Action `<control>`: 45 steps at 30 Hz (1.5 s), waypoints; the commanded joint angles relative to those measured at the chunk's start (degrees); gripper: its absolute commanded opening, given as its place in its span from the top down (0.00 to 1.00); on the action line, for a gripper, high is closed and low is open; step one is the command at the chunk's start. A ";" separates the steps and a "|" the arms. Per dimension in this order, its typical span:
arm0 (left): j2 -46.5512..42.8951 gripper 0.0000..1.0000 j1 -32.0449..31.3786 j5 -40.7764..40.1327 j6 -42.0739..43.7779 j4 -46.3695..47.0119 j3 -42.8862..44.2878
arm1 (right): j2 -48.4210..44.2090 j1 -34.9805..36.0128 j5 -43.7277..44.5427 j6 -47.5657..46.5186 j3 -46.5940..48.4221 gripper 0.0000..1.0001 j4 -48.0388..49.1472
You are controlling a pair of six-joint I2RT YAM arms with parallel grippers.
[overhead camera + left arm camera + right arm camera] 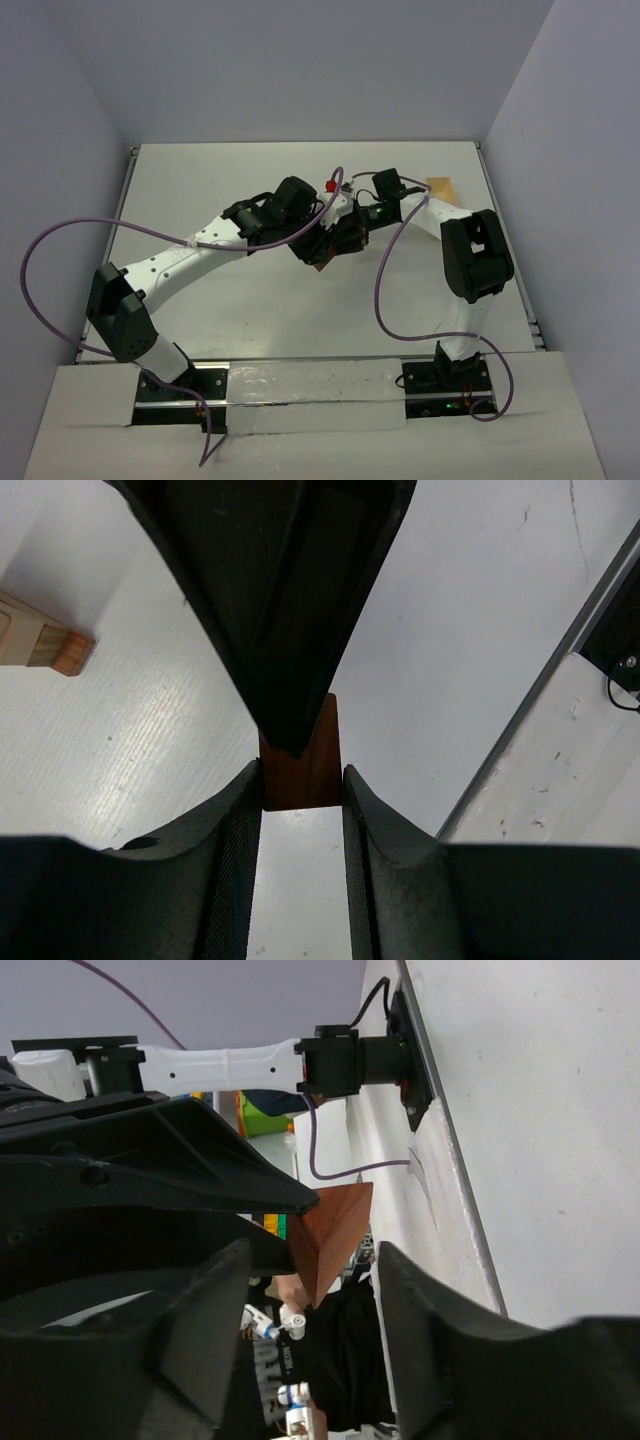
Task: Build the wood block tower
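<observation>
One reddish-brown block [300, 765] pinched in left pincer [302, 780] tips, aloft over mid tabletop [200, 180], long axis sticking out past fingertips. Straddled by right pincer [312, 1255], spread wide, gripping nothing. Likely left's to place.

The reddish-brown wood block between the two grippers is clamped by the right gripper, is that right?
Not quite. The reddish-brown wood block is between the two grippers, but it is the left gripper that clamps it: the left wrist view shows both of its fingers pressed against the block's sides. The right gripper stands open around the block, with a gap visible in the right wrist view.
</observation>
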 commanded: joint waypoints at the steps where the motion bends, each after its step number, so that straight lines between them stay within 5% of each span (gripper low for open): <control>1: -1.67 1.00 -0.48 1.63 -1.81 2.56 -0.73 | -2.22 -0.72 -6.44 2.22 1.58 0.19 2.29; 3: -2.30 1.00 -0.48 1.63 -1.66 3.03 -1.83 | -2.28 -1.61 -5.09 2.10 4.11 0.01 1.30; 8: -3.23 1.00 -0.43 -0.04 -3.44 3.56 -2.87 | -2.94 -6.27 3.62 -7.95 14.74 0.00 -12.65; 15: 2.31 1.00 5.65 -9.38 -19.31 -0.90 7.79 | -16.26 -14.12 30.65 2.09 9.50 0.00 2.70; 28: 20.33 1.00 10.21 -21.75 -33.28 -10.39 30.34 | -19.15 -18.41 37.26 1.23 8.79 0.00 1.56; 45: 25.83 1.00 12.09 -27.99 -33.40 -11.55 36.03 | -17.40 -18.33 35.70 1.22 8.27 0.00 1.99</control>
